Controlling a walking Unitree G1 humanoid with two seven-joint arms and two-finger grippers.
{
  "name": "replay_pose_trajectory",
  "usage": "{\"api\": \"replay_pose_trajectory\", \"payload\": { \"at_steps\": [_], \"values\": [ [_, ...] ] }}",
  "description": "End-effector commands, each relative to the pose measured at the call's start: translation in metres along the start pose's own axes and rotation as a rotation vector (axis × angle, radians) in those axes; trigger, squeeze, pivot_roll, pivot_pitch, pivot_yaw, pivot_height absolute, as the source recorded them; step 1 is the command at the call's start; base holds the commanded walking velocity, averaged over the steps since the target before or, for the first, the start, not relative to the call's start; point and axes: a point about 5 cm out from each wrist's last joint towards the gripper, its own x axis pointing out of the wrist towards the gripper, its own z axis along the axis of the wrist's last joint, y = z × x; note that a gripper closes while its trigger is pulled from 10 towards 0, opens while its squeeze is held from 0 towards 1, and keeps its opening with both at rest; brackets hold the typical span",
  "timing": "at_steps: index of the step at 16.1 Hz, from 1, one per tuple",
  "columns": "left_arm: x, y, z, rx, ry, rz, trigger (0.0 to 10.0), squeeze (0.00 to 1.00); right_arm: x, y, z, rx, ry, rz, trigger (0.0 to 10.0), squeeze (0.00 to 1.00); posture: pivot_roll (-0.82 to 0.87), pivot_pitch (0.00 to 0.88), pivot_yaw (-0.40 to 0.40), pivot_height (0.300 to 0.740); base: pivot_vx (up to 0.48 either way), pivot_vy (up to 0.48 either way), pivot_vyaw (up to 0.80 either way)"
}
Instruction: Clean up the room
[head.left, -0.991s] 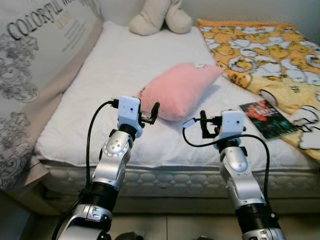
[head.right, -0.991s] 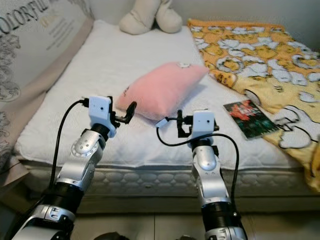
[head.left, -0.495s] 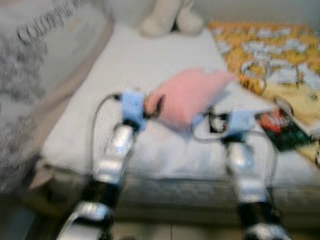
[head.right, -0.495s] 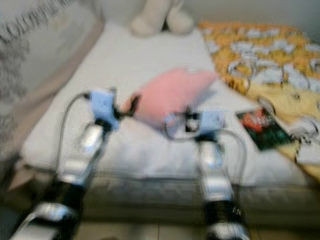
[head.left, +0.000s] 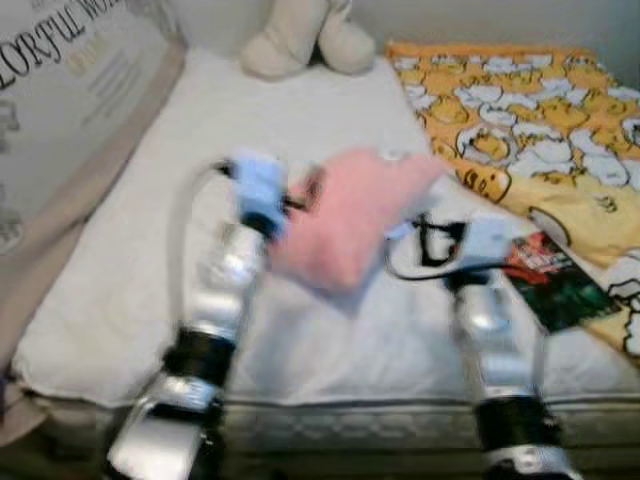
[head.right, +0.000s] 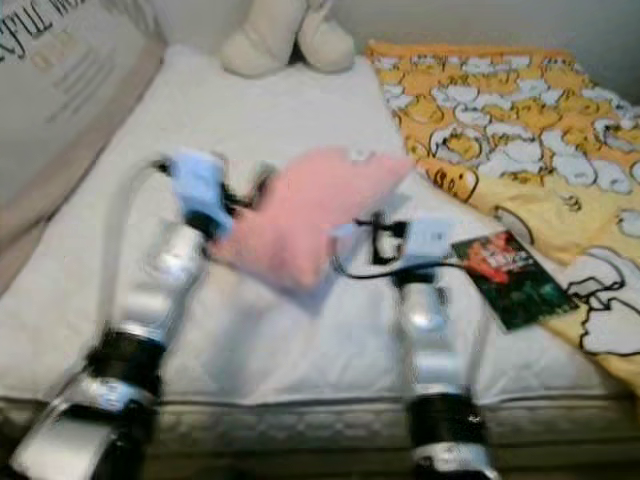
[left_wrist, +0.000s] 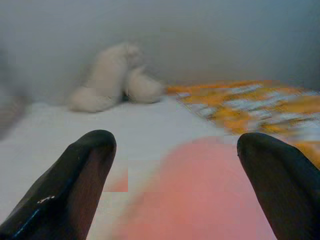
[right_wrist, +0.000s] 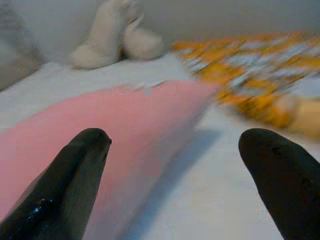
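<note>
Two silver arms reach out over a white mattress (head.left: 150, 260), each ending in a pincer held above the sheet. The left gripper (left_wrist: 175, 185) sits at the near-left edge of a pink pillow (head.left: 355, 220); its wrist view shows the two black fingers (left_wrist: 75, 185) spread wide apart with nothing between them, the pillow lying just ahead and slightly to its right. The right gripper (right_wrist: 185, 185) is at the pillow's near-right side, also with its fingers (right_wrist: 65, 185) parted and holding nothing; the pink fabric lies ahead of it and to its left, and the head views are too blurred to tell whether either pincer touches the cushion.

The pillow lies in the middle of the mattress, between the two pincers and stretching away from them, with a small white tag at its far corner. Just to the right of the right gripper a dark book with a red cover picture (head.left: 550, 280) lies flat, partly on the edge of a yellow blanket printed with white cartoon ducks (head.left: 520, 110), which covers the mattress further right. Well beyond both pincers, at the far end of the bed, a cream plush toy (head.left: 300, 40) rests against the wall. Left of the left gripper a large printed cushion with dark lettering (head.left: 70, 110) leans along the bedside.
</note>
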Motion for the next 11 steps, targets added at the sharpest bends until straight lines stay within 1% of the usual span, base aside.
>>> {"api": "replay_pose_trajectory", "payload": {
  "at_steps": [1, 3, 4, 5, 7, 8, 9, 10, 11],
  "values": [
    [0.004, 0.001, -0.002, -0.005, 0.033, 0.009, 10.0, 0.00, 0.003, -0.011, 0.000, 0.021, 0.028, -0.021, 10.0, 0.00, -0.03, 0.000, 0.031, 0.727, 0.000, 0.000, 0.00],
    [0.012, 0.014, -0.006, 0.020, 0.112, 0.010, 10.0, 0.00, 0.008, -0.018, -0.001, 0.031, 0.053, -0.024, 10.0, 0.00, -0.03, 0.000, 0.043, 0.727, 0.000, 0.000, 0.00],
    [0.014, 0.018, -0.005, 0.027, 0.117, 0.022, 10.0, 0.00, 0.009, -0.019, 0.003, 0.005, 0.037, -0.018, 10.0, 0.00, -0.03, 0.000, 0.045, 0.727, 0.000, 0.000, 0.00],
    [0.014, 0.019, -0.004, 0.029, 0.113, 0.026, 10.0, 0.00, 0.009, -0.017, 0.005, -0.011, 0.026, -0.009, 10.0, 0.00, -0.04, 0.000, 0.050, 0.727, 0.000, 0.000, 0.00],
    [0.012, 0.012, -0.007, 0.021, 0.115, 0.015, 10.0, 0.00, 0.013, -0.009, 0.011, -0.057, 0.000, 0.030, 10.0, 0.00, -0.03, 0.000, 0.048, 0.727, 0.000, 0.000, 0.00],
    [0.008, 0.004, -0.014, 0.009, 0.129, -0.007, 10.0, 0.00, 0.015, -0.008, 0.014, -0.017, 0.007, 0.035, 10.0, 0.00, -0.03, 0.000, 0.042, 0.727, 0.000, 0.000, 0.00],
    [0.007, 0.000, -0.017, 0.004, 0.136, -0.018, 10.0, 0.00, 0.016, -0.008, 0.014, 0.001, 0.013, 0.033, 10.0, 0.00, -0.03, 0.000, 0.041, 0.727, 0.000, 0.000, 0.00],
    [0.005, -0.002, -0.023, -0.004, 0.156, -0.030, 10.0, 0.00, 0.016, -0.011, 0.013, 0.042, 0.031, 0.018, 10.0, 0.00, -0.03, 0.000, 0.037, 0.727, 0.000, 0.000, 0.00],
    [0.005, 0.001, -0.030, -0.017, 0.192, -0.040, 10.0, 0.00, 0.013, -0.014, 0.008, 0.039, 0.045, 0.007, 10.0, 0.00, -0.02, 0.000, 0.029, 0.727, 0.000, 0.000, 0.00]
  ]
}}
